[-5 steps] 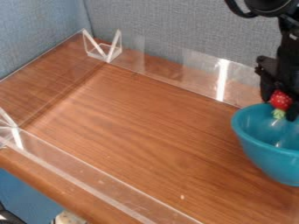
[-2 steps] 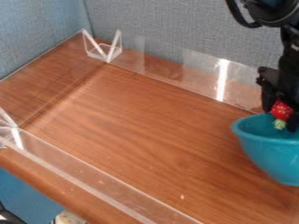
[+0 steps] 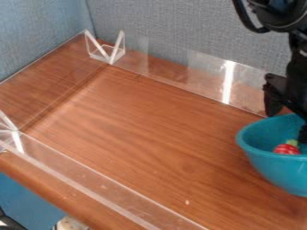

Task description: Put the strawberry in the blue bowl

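Observation:
The small red strawberry (image 3: 285,148) lies inside the teal-blue bowl (image 3: 250,148) at the right edge of the wooden table, free of the gripper. My black gripper (image 3: 292,126) hangs just above the bowl's back rim, partly cut off by the frame's right edge. Its jaws stand open with nothing between them. One dark finger (image 3: 300,135) reaches down toward the bowl's inside.
The brown wooden tabletop (image 3: 132,117) is fenced by low clear acrylic walls (image 3: 180,67) along the back and front. A clear bracket (image 3: 106,47) stands at the far left corner. A blue-grey fabric wall rises behind.
The gripper moved a little right and down over the bowl, then let go of the strawberry. The strawberry dropped from the fingers into the bowl.

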Robot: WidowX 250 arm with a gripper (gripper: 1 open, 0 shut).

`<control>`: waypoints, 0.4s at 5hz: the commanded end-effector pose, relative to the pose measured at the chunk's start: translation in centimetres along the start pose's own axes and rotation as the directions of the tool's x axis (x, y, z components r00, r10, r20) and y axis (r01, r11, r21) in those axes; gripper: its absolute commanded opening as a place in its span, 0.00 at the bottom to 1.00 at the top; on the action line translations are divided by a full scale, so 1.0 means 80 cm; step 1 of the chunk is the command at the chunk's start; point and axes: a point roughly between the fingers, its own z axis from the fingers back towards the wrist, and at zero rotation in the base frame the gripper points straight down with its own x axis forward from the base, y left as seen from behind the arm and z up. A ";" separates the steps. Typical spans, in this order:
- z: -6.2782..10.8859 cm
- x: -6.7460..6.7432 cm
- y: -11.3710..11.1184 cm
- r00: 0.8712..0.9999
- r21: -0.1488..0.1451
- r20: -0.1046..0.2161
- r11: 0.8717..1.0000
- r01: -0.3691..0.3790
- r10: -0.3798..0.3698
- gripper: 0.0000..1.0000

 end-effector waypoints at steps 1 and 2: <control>0.026 0.013 -0.002 0.999 0.013 0.042 1.000 0.018 -0.018 1.00; 0.031 0.011 -0.002 0.999 0.024 0.027 0.999 0.028 -0.029 1.00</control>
